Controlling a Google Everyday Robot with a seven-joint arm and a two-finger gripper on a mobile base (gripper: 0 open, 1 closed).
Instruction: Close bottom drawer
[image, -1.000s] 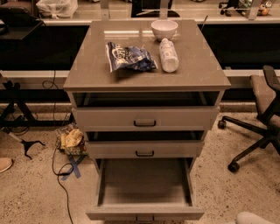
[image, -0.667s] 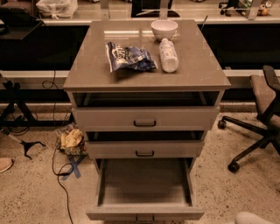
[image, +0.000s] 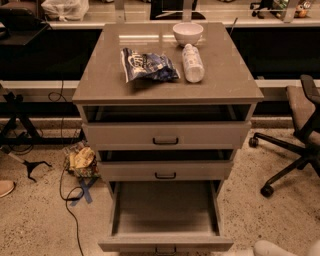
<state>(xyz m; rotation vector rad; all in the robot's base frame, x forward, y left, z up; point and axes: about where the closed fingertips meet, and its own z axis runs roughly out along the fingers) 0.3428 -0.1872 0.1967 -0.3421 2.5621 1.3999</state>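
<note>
The grey-beige cabinet (image: 167, 90) has three drawers. The bottom drawer (image: 165, 215) is pulled far out; its wide shallow tray looks empty, and its low front with a small dark handle (image: 165, 249) is at the picture's lower edge. The middle drawer (image: 165, 171) and the taller top drawer (image: 165, 135) each stand a little open. My arm (image: 272, 248) shows only as a pale rounded shape in the bottom right corner, to the right of the bottom drawer's front and apart from it.
On the cabinet top lie a white bowl (image: 188, 33), a white bottle on its side (image: 192, 62) and a blue snack bag (image: 147, 65). An office chair (image: 300, 135) stands to the right. A crumpled bag (image: 82, 161) and cables (image: 70, 200) lie on the floor to the left.
The pale shape at the bottom right has edged slightly left. The drawers have not moved.
</note>
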